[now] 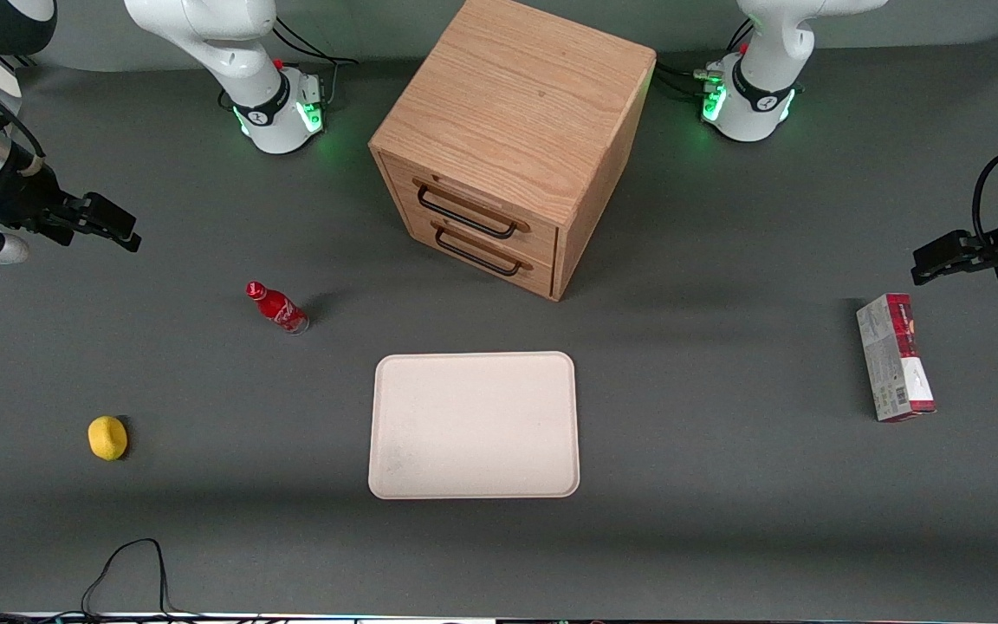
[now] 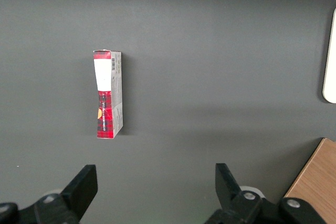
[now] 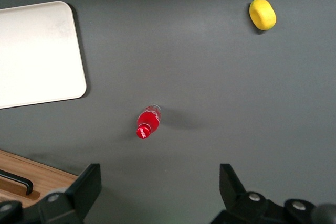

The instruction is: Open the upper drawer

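The oak cabinet (image 1: 512, 113) stands at the middle of the table, farther from the front camera than the tray. Its upper drawer (image 1: 473, 201) is shut, flush with the cabinet front, and its thin black bar handle (image 1: 463, 214) sits above the matching lower drawer (image 1: 486, 245). My right gripper (image 1: 122, 230) hovers open and empty toward the working arm's end of the table, well apart from the cabinet. In the right wrist view the gripper (image 3: 160, 182) is open over bare table, and a cabinet corner (image 3: 37, 179) shows with part of a black handle (image 3: 18, 182).
A red bottle (image 1: 277, 308) (image 3: 147, 123) stands between my gripper and the cabinet, nearer the front camera. A yellow lemon-like object (image 1: 107, 437) (image 3: 262, 13) lies nearer still. A white tray (image 1: 473, 425) (image 3: 37, 56) lies in front of the cabinet. A red and grey box (image 1: 894, 357) (image 2: 107, 94) lies toward the parked arm's end.
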